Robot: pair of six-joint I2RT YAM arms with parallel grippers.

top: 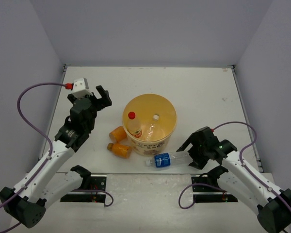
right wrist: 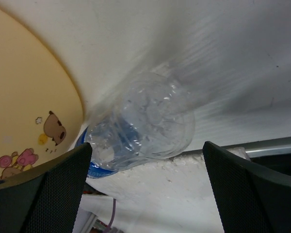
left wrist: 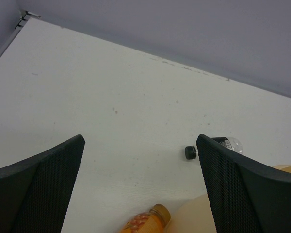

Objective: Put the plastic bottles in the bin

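The yellow-orange bin (top: pixel 167 108) stands mid-table. Inside it are the red-capped bottle (top: pixel 134 124) and the clear unlabelled bottle (top: pixel 152 127). Two short orange bottles (top: pixel 118 133) (top: pixel 119 149) lie on the table just left of the bin. The blue-label bottle (top: pixel 167 159) lies on its side in front of the bin. My right gripper (top: pixel 189 155) is open with that bottle's base (right wrist: pixel 140 121) between its fingers, not clamped. My left gripper (top: pixel 103 99) is open and empty above the table left of the bin. One orange bottle (left wrist: pixel 145 222) shows below it.
In the left wrist view a small dark-capped clear bottle lies on the table behind my right finger (left wrist: pixel 247 194). The bin's side (right wrist: pixel 24 97) is close left of the blue-label bottle. The table's front edge (right wrist: pixel 262 148) is right there.
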